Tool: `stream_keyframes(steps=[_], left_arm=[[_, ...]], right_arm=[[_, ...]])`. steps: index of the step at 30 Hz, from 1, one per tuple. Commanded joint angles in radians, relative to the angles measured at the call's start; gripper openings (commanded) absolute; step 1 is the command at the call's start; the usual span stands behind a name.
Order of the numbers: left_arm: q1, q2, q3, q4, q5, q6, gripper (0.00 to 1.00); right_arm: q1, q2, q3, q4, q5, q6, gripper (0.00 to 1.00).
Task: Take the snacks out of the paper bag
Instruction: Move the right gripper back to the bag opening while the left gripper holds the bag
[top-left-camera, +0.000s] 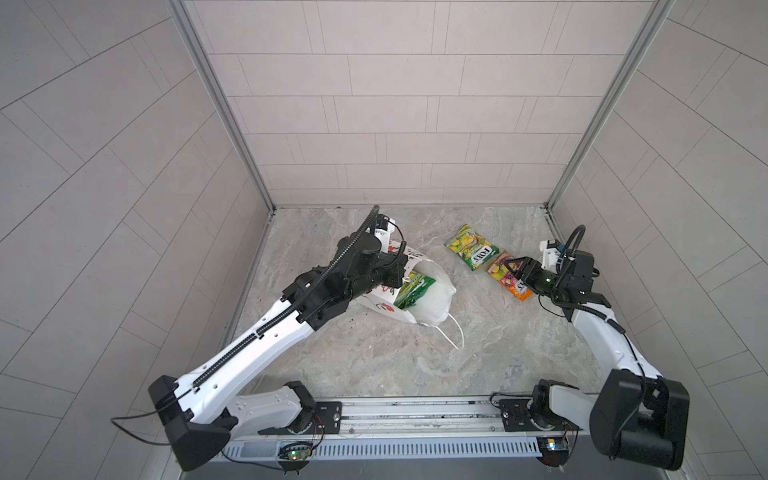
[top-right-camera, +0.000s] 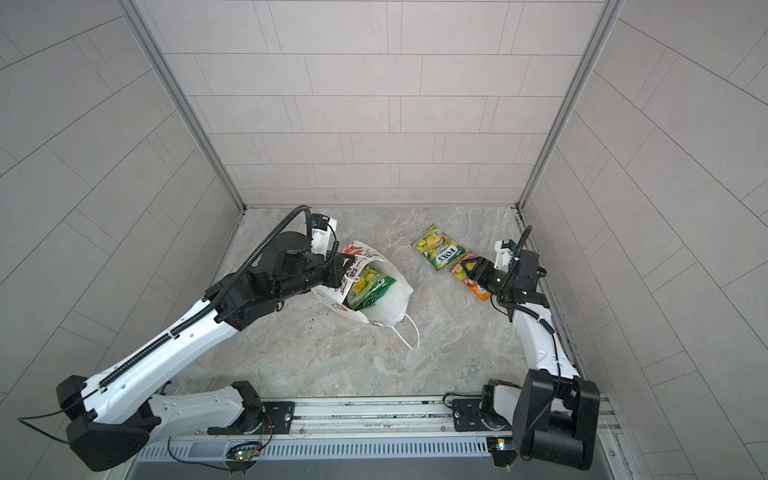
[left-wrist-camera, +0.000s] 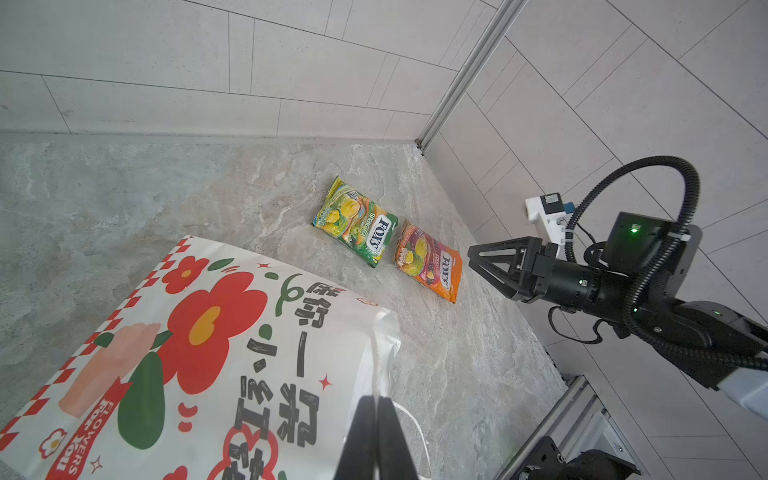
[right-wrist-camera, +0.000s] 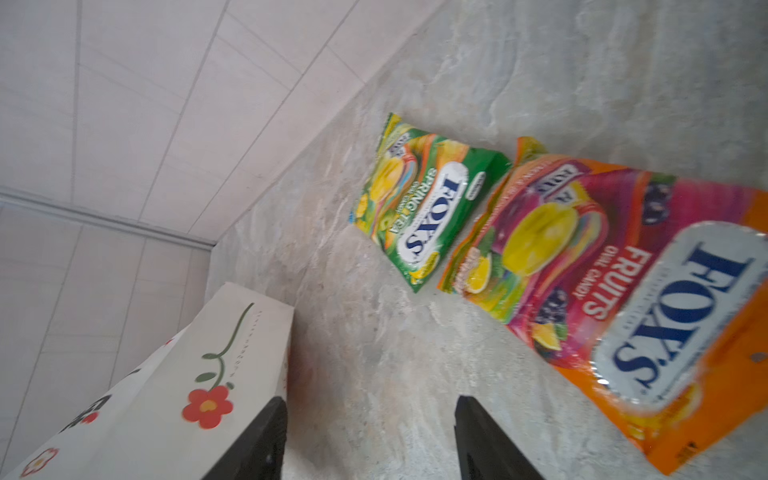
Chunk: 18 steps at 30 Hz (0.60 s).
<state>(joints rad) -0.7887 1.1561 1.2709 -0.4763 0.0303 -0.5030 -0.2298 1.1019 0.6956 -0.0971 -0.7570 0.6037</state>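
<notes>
Left hand (left-wrist-camera: 375, 402) is pinching the rim of the tall white flower-print paper bag (left-wrist-camera: 208, 353), right hand (right-wrist-camera: 370, 400) hangs wide open by the glossy orange-pink FOX'S packet (right-wrist-camera: 623, 311).

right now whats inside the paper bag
In both top views green snack packets, seemingly two, show in the paper bag through its open mouth. Anything deeper is covered by the bag's white wall.
</notes>
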Motion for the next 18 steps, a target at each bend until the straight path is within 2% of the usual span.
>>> stream_keyframes(steps=[1,8,18], left_arm=[[-0.005,-0.036,-0.002,0.027,0.001,0.020,0.00],[-0.004,-0.035,0.000,0.028,-0.010,0.016,0.00],[-0.004,-0.018,0.017,0.028,-0.010,0.015,0.00]], right_arm=[[0.077,-0.083,-0.027,0.080,-0.069,0.037,0.65],[0.321,-0.222,-0.071,0.175,-0.068,0.051,0.60],[0.609,-0.213,-0.068,0.087,-0.027,-0.149,0.56]])
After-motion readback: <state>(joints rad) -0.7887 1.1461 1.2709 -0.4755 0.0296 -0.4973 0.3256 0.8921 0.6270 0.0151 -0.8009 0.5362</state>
